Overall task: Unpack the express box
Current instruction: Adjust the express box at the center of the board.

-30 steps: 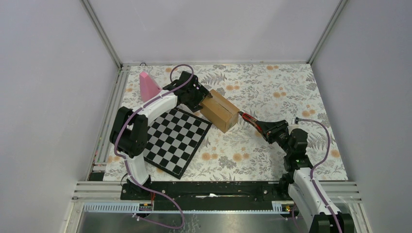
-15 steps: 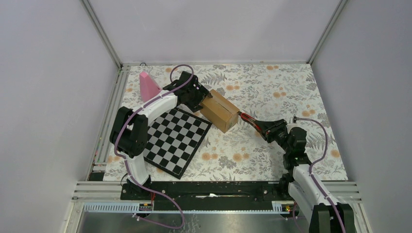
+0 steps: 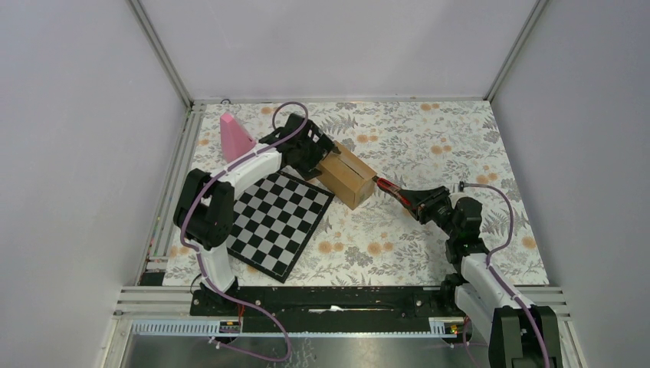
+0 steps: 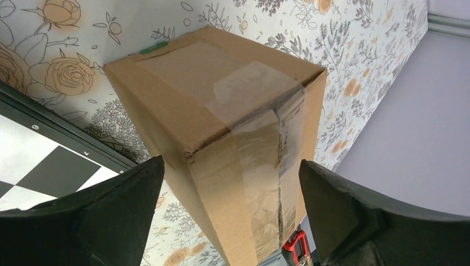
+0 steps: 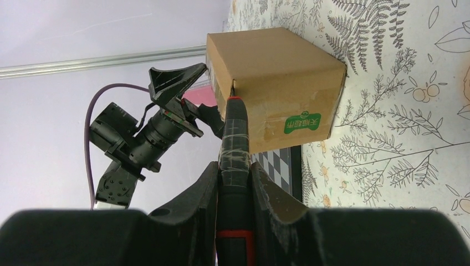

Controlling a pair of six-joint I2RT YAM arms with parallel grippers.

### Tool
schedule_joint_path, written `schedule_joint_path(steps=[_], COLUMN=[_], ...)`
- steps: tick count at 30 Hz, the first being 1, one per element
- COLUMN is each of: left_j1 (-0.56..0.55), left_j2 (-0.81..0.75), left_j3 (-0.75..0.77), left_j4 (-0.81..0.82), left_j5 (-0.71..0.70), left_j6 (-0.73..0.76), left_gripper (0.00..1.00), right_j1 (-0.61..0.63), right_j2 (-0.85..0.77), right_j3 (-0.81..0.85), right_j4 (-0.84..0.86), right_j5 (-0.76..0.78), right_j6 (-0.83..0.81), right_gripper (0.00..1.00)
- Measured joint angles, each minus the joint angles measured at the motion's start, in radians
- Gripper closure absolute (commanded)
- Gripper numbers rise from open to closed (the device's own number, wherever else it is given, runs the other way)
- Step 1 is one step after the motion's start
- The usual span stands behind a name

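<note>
The express box point(image 3: 349, 178) is a small brown taped carton lying on the floral cloth beside the chessboard. My left gripper point(image 3: 310, 153) stands open at its left end. In the left wrist view the box point(image 4: 221, 111) fills the space between the two black fingers point(image 4: 111, 216), with a gap on each side. My right gripper point(image 3: 429, 203) is shut on a black and red knife point(image 3: 391, 188). In the right wrist view the knife point(image 5: 235, 127) points at the box point(image 5: 277, 72), its tip at the upper edge of the near end, left of a green label point(image 5: 302, 123).
A pink cone point(image 3: 234, 134) stands at the back left behind my left arm. The chessboard point(image 3: 280, 218) lies left of the box, its corner close to it. Metal rails point(image 3: 172, 192) and grey walls close in the table on three sides.
My left gripper has opened and let go of the box's end. My right arm has shifted slightly left, keeping the knife tip at the box.
</note>
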Motion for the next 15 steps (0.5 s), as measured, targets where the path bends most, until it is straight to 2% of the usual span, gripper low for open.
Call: schedule_joint_path(steps=[10, 15], left_j1=[-0.015, -0.057], left_j2=[-0.051, -0.110], left_j3=[-0.043, -0.079], left_j4=[-0.002, -0.019], left_j5=[0.080, 0.094], left_j6=[0.096, 0.101], left_gripper=[0.01, 0.01], right_j1=[0.000, 0.001], right_j2=[0.047, 0.062], right_j3=[0.040, 0.053], right_j4=[-0.008, -0.011], right_j5=[-0.005, -0.005], right_j6=[-0.033, -0.045], right_gripper=[1.00, 1.00])
